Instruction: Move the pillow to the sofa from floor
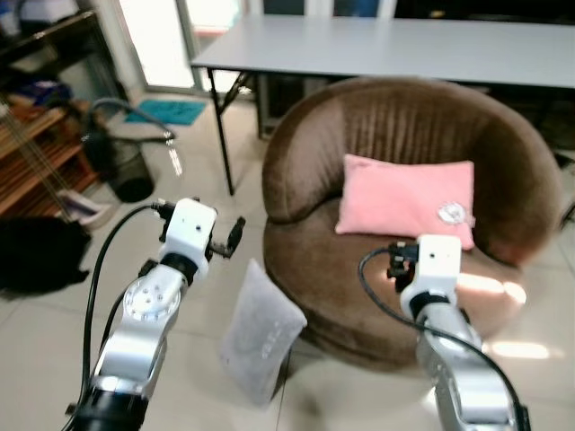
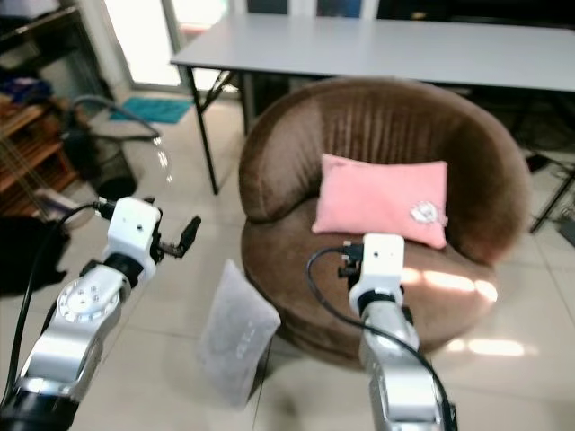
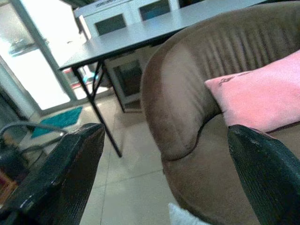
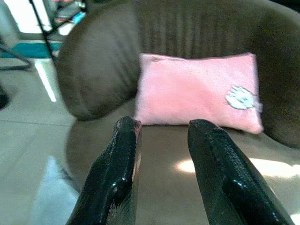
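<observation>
Approach to the floor pillow, both arms raised and empty.

The grey pillow (image 1: 260, 334) stands on edge on the floor tiles (image 1: 193, 202), leaning against the front of the brown sofa (image 1: 310, 180); a pink pillow (image 1: 406, 199) already rests on the seat. The left gripper (image 3: 164, 173) has its jaws wide apart, above and to the left of the grey pillow. The right gripper (image 4: 161, 168) hovers over the seat, jaws slightly apart. The robot should lower the left gripper onto the pillow's free top edge and lift clear of the sofa rim. Open seat remains before the pink pillow; a table (image 1: 395, 49) stands behind.
</observation>
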